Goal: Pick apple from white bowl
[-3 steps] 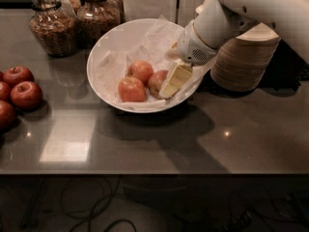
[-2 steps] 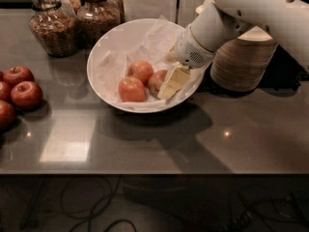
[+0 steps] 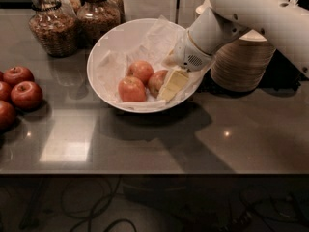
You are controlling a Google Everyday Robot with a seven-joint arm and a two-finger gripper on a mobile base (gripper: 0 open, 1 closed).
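The white bowl (image 3: 104, 57), lined with crumpled white paper, stands at the middle of the dark counter. Three apples lie in it. Two orange-red ones sit at the front left (image 3: 132, 89) and behind it (image 3: 141, 70). The apple (image 3: 156, 81) is the rightmost one, with dull yellowish patches. My gripper (image 3: 170, 85) is down inside the bowl's right side, touching this apple's right flank and hiding part of it. The white arm (image 3: 241, 13) comes in from the upper right.
Several dark red apples (image 3: 24, 93) lie at the counter's left edge. Two glass jars (image 3: 53, 30) stand behind the bowl on the left. A stack of tan paper bowls (image 3: 241, 64) stands right of the bowl, under the arm. The counter's front edge runs along the bottom.
My gripper has shifted slightly down and left against the rightmost apple. The apples and bowl have not moved.
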